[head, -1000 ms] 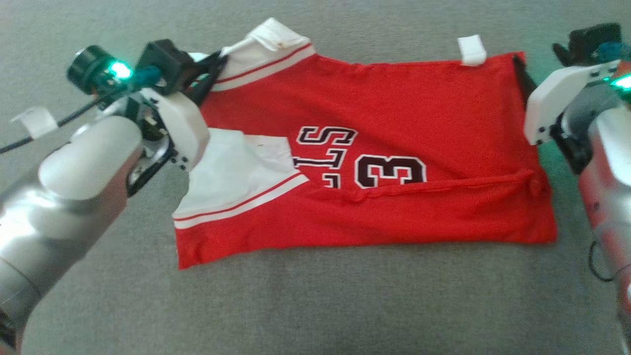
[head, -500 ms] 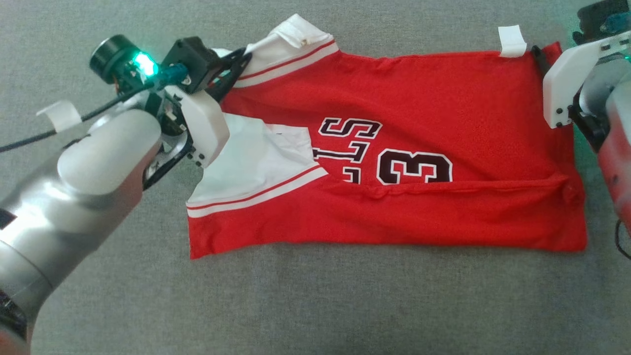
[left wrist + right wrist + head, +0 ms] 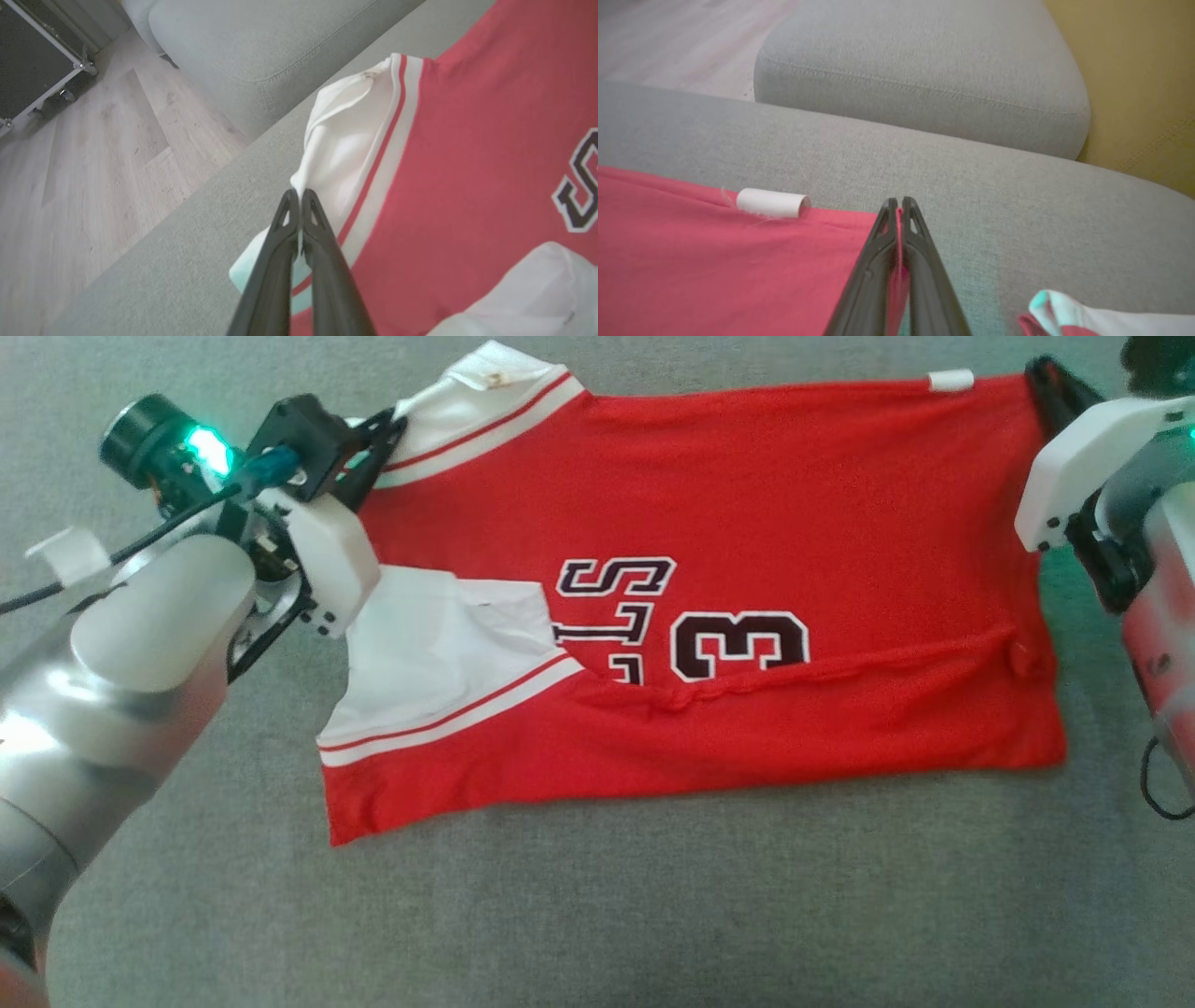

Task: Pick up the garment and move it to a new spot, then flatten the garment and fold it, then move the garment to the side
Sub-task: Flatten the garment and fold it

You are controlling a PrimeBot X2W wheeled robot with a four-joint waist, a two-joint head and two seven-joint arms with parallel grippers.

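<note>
Cushion (image 3: 597, 915): grey fabric, spanning the head view; the jersey lies on it.
Jersey (image 3: 794, 504): red with white sleeves and dark lettering, spread flat across the centre of the head view. Its top edge is near the frame top, and its lower part is folded up over the bottom of the lettering.
Left gripper (image 3: 299, 192): fingers closed, pinching the white sleeve edge at the jersey's upper left corner; upper left of the head view.
Right gripper (image 3: 899, 200): fingers closed on the red hem at the jersey's upper right corner, with red cloth showing between them; upper right of the head view.
Tape (image 3: 771, 203): small white curl touching the jersey's top edge, left of the right gripper's fingers in the right wrist view.
Far cushion (image 3: 924, 70): grey, in the upper half of the right wrist view.
Floor (image 3: 93, 154): pale wood, on the left of the left wrist view; a dark case (image 3: 32, 56) stands at the upper left corner.
</note>
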